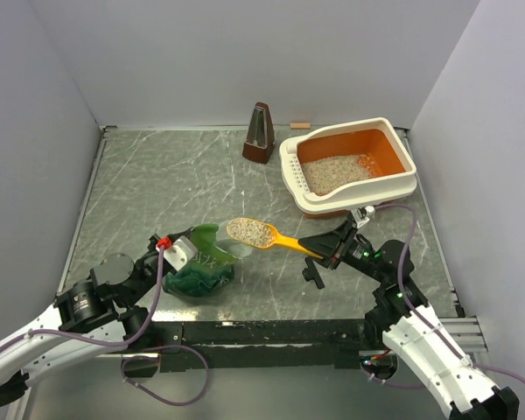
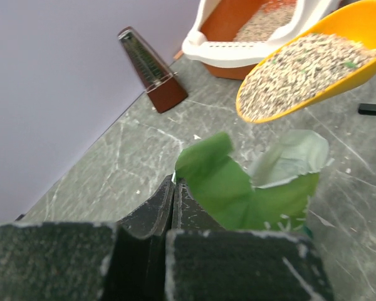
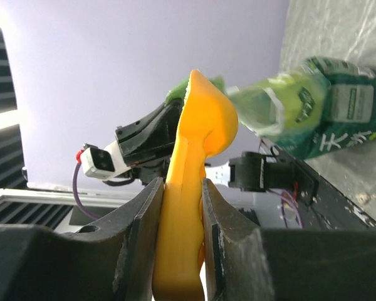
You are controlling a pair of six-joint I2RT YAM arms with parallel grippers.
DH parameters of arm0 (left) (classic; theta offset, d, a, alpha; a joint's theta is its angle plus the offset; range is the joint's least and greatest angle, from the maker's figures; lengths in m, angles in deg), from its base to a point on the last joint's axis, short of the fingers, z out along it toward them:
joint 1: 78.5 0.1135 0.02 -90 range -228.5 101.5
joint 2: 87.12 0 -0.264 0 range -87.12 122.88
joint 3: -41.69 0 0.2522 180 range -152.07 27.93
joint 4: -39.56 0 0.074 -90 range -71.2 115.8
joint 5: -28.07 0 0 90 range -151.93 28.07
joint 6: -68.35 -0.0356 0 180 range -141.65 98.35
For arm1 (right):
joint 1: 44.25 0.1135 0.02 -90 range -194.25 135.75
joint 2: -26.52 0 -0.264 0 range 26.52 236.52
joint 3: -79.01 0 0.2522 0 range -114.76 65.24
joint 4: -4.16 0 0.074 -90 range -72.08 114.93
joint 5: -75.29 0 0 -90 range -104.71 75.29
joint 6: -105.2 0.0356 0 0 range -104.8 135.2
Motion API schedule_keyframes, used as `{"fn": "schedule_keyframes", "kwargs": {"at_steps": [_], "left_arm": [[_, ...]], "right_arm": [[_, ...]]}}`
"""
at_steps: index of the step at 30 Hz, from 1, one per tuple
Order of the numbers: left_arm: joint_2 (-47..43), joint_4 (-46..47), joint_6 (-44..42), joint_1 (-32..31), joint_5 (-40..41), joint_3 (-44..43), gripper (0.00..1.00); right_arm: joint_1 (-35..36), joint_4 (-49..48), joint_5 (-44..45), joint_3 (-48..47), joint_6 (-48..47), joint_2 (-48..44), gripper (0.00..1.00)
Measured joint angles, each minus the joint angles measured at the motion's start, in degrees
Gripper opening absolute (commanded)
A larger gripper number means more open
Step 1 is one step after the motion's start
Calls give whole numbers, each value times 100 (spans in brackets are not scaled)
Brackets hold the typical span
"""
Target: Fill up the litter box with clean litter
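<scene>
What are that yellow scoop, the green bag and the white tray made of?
The scoop looks like smooth moulded plastic: even orange-yellow, glossy. The bag seems thin printed film, since it creases and folds. The tray appears rigid plastic, cream outside, orange inside, with rounded corners.

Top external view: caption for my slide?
Right tool holds scoop of clean litter up beside green bag gripped by left tool; litter box partly filled.

Open over bare table [image 1: 157, 184] from nine to eleven o'clock. Blocked by metronome [image 1: 260, 136] at twelve, litter box [image 1: 367, 192] at one, green bag [image 1: 201, 276] at seven; seemingly tight between bag and scoop [image 1: 254, 233].
</scene>
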Motion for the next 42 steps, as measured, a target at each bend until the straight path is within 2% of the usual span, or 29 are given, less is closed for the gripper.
{"fn": "schedule_keyframes", "kwargs": {"at_steps": [7, 18, 23, 31, 36, 42], "left_arm": [[98, 11, -4, 0, 289, -94, 1], [76, 0, 70, 0, 256, -94, 1], [-114, 24, 120, 0, 188, 26, 1], [-509, 129, 103, 0, -7, 247, 1], [-586, 267, 103, 0, -155, 413, 1], [-776, 332, 107, 0, -238, 518, 1]], "right_arm": [[0, 426, 522, -247, 42, -92, 0], [0, 107, 1714, -568, 138, 664, 0], [-20, -516, 2236, -599, 81, 1241, 0], [-249, -2275, 2824, -560, 87, 2566, 0], [-686, -3198, 3091, -492, 42, 3300, 0], [-1318, -3598, 3342, -365, -181, 3580, 0]]}}
